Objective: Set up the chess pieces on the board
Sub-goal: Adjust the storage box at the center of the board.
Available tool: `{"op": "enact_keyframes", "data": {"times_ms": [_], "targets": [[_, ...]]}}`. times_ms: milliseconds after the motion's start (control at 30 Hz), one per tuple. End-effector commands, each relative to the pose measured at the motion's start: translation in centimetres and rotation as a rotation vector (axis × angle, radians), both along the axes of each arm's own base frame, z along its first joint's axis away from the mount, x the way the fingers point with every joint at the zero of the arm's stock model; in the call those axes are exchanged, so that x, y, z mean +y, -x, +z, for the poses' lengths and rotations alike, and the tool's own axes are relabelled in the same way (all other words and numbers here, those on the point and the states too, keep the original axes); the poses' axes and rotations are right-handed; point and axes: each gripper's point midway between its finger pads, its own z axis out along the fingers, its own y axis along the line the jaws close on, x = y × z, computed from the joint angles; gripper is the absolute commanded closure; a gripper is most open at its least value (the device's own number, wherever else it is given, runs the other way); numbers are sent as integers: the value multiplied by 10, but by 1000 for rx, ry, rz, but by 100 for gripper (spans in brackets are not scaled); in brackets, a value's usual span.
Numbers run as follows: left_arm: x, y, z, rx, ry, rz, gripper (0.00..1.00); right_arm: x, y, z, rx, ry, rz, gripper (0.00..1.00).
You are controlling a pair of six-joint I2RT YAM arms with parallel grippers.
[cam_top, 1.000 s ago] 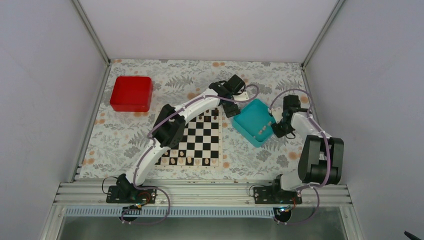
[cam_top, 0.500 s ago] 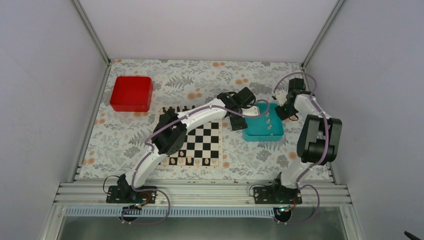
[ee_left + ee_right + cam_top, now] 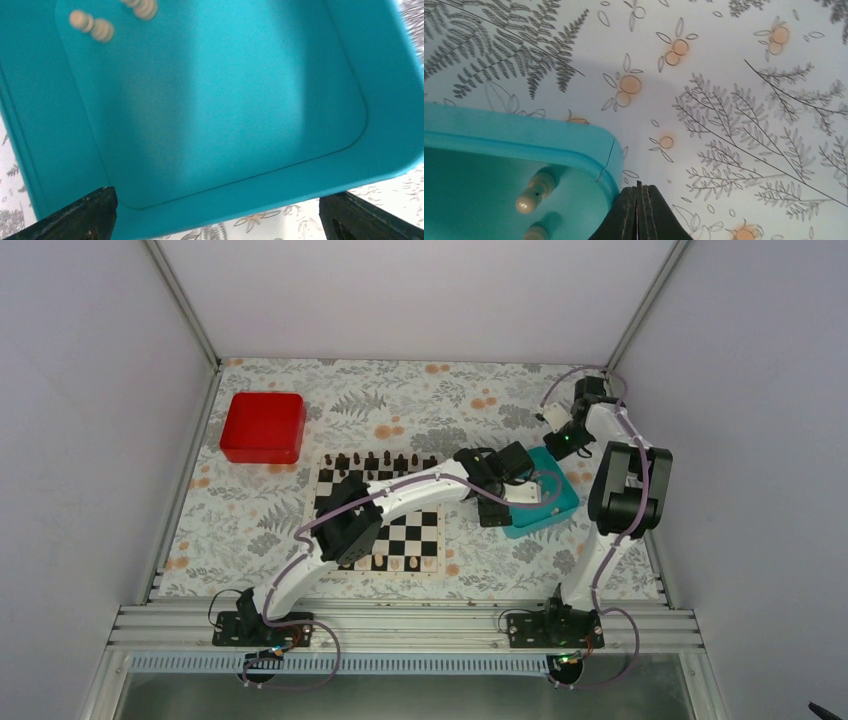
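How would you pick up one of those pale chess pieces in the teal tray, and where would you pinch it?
Probably from straight above, since the walls of the teal tray block any sideways reach. The pale piece seems to lie on its side near a corner. Pinch across its narrow waist, one finger on each side of its length, keeping both clear of the wall.

even light — left-wrist view blurred
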Motion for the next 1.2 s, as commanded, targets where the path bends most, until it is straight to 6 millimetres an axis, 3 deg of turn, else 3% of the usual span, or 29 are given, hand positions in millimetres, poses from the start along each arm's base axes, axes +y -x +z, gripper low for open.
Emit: {"op": "enact_keyframes", "data": {"times_ms": [0, 233, 567, 667, 800, 933, 1167], "targets": [[-18, 22, 1, 29, 26, -47, 0, 30, 6, -4, 54, -84, 94, 96], [-30, 50, 2, 82, 47, -99, 0, 61, 33, -14, 131, -124, 176, 96], [-43, 73, -5, 150, 68, -140, 0, 116, 70, -10, 197, -178, 310, 96], [-45, 78, -5, 168, 77, -146, 0, 123, 68, -6, 182, -170, 305, 96], [-48, 88, 13, 197, 120, -174, 0, 139, 72, 10, 164, -233, 338, 96], [-42, 96, 29, 184, 116, -201, 0, 134, 66, 20, 116, -187, 315, 96], [0, 141, 81, 189, 119, -342, 0, 118, 69, 74, -25, -139, 278, 90]]}}
